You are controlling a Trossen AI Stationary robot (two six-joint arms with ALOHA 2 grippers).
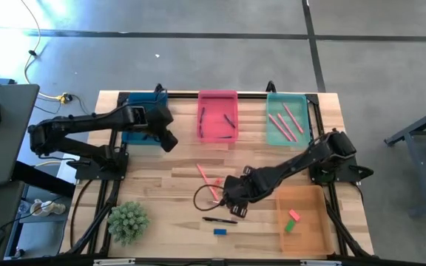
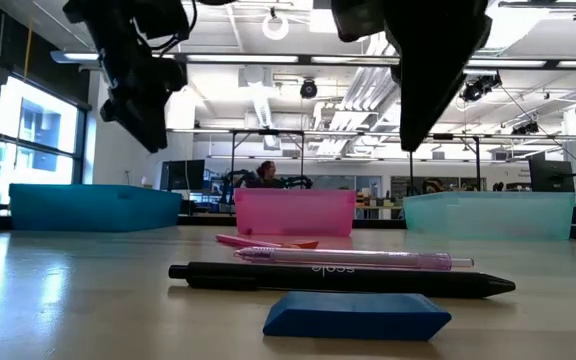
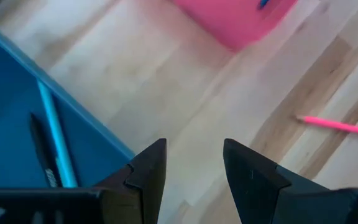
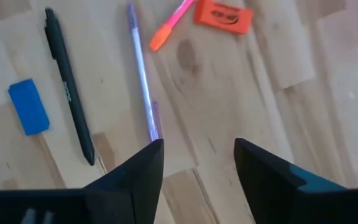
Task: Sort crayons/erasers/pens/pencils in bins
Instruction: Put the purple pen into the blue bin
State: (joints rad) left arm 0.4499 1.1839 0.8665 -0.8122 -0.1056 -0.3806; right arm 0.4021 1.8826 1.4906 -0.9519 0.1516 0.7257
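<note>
The right end effector point(image 1: 231, 205) hangs over the middle of the tabletop point(image 1: 161, 185), its fingers point(image 4: 138, 171) apart and empty, above a purple pen point(image 4: 143, 81). Beside that lie a black pen point(image 4: 67, 81), a blue eraser point(image 4: 28, 106) and an orange eraser point(image 4: 224, 15). The left end effector point(image 1: 170, 142) hovers just beside the blue bin point(image 1: 140, 100), fingers point(image 3: 148, 171) apart, holding nothing. The orange bin point(image 1: 305, 236) holds two erasers; the pink bin point(image 1: 218, 96) holds pens.
</note>
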